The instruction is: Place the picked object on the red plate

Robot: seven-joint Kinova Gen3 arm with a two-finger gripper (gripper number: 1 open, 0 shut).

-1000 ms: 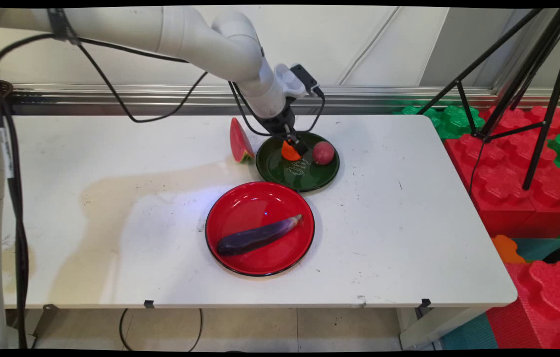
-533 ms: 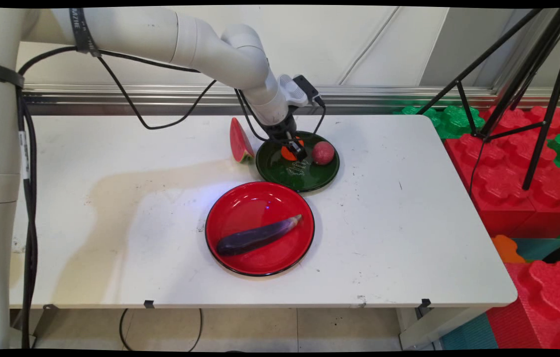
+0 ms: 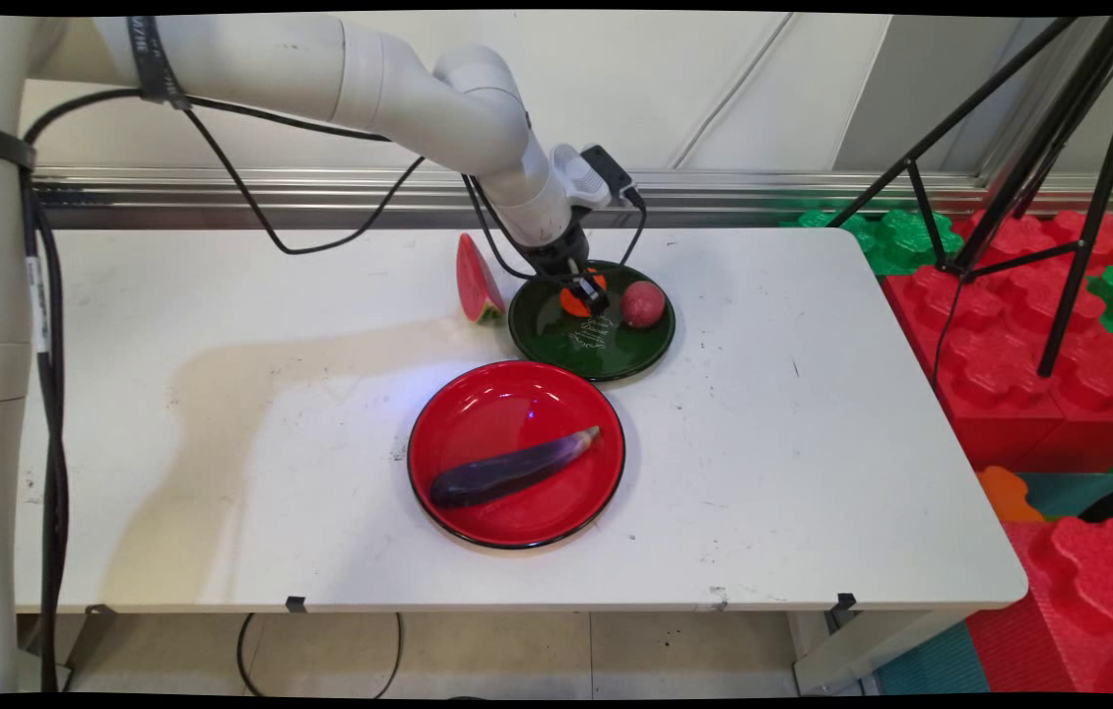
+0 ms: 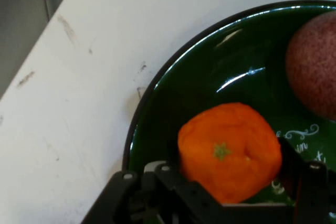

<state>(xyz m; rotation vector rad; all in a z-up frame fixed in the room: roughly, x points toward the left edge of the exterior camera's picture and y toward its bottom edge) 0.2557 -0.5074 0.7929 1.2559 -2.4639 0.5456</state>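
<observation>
In the main view, the gripper [image 3: 589, 292] is seen clenched round one orange fruit [image 3: 573, 300] on the one green plate [image 3: 591, 354], beside one reddish fruit [image 3: 642, 303]; one watermelon slice [image 3: 478, 280] stands by, and one eggplant [image 3: 512, 468] lies on one red plate [image 3: 478, 404]. In the hand view, the orange fruit [image 4: 229, 150] is gripped between the fingers [image 4: 310, 182] over the green plate [image 4: 247, 61].

A round, bright orange toy fruit [image 4: 229, 150] with a small green star-shaped stem mark facing up sits between the two fingers of the black pincer [image 3: 588, 295], on the glossy dark green round plate [image 4: 220, 66]. A speckled dull-red round fruit [image 4: 315, 66] lies just beside it on that plate.
</observation>
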